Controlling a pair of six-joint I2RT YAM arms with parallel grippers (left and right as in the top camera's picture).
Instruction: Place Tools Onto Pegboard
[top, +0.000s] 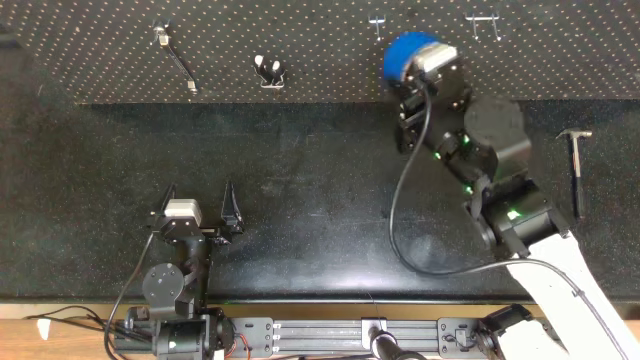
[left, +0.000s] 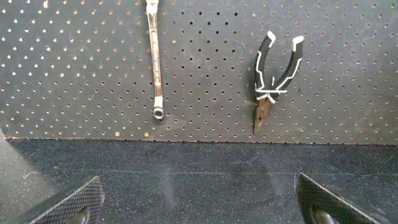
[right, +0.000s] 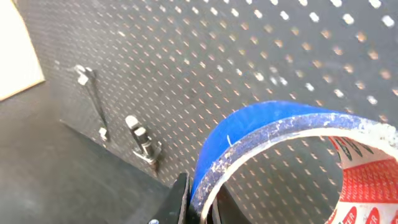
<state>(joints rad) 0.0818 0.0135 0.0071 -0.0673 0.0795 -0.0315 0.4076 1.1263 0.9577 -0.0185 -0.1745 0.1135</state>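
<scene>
The overhead camera sat fixed above the worktop, looking straight down, with the pegboard along the far edge. The left wrist camera sat low and well back, facing the pegboard square-on, wrench and pliers hanging dead ahead. The right wrist camera was close to the board and tilted, looking slantwise along it past the blue tape roll right at its lens; all three views shared that wrench and pliers.

Black, speckled worktop is seen throughout; a wood-coloured strip is seen along its near edge, w/ a metal rail mounted in front.
</scene>
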